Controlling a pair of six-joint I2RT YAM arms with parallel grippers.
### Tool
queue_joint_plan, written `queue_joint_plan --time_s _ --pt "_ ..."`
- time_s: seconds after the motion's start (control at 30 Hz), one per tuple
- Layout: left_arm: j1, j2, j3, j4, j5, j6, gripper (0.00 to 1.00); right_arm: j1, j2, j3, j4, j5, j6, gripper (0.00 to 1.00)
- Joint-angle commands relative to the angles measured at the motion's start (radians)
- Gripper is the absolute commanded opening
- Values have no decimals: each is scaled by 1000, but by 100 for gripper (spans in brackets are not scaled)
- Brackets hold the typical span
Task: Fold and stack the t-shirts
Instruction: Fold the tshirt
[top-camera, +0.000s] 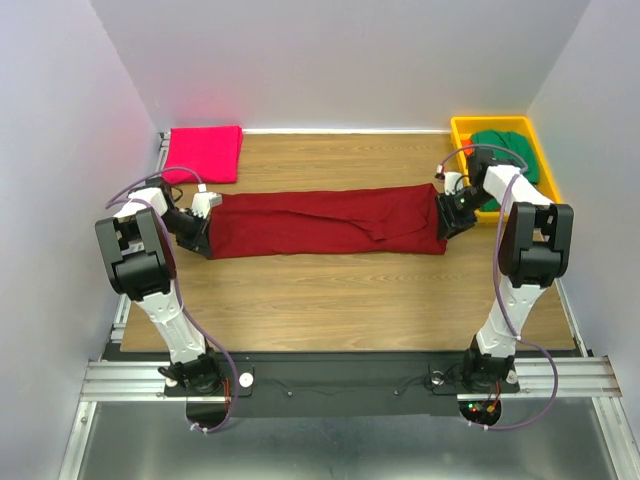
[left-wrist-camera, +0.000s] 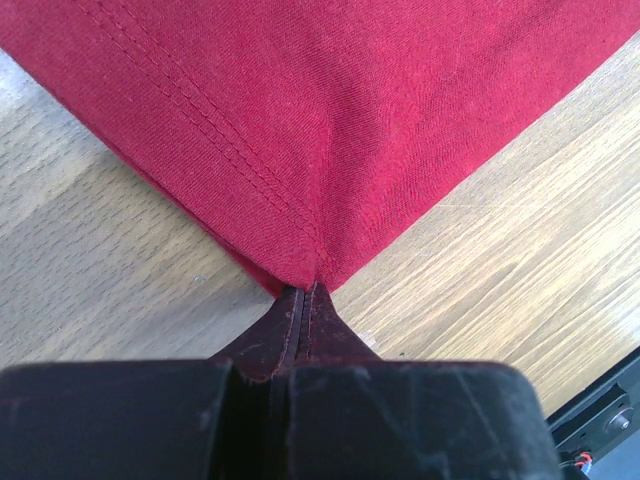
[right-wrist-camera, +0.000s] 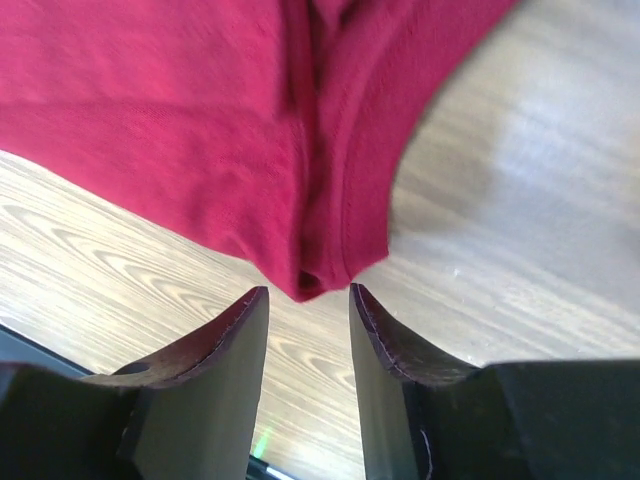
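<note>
Wood table, maroon t-shirt, pale walls

Bright, even light from above fills the top view, leaving only soft shadows on the counter, while the pink shirt glows oversaturated. The left wrist view shows the maroon shirt sharply; the right wrist view is blurred, with pale glare at upper right.

Left gripper low, jaws pressed together, right gripper low, jaws parted, facing each other
</note>
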Motion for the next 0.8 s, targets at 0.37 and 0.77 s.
queue_joint_plan --time_s 0.37,0.77 --pt "7 -13 26 -16 5 -24 0 14 60 78 -6 -133 24 43" --pt "5 -1 28 -12 2 -37 0 17 64 -26 23 -91 18 32"
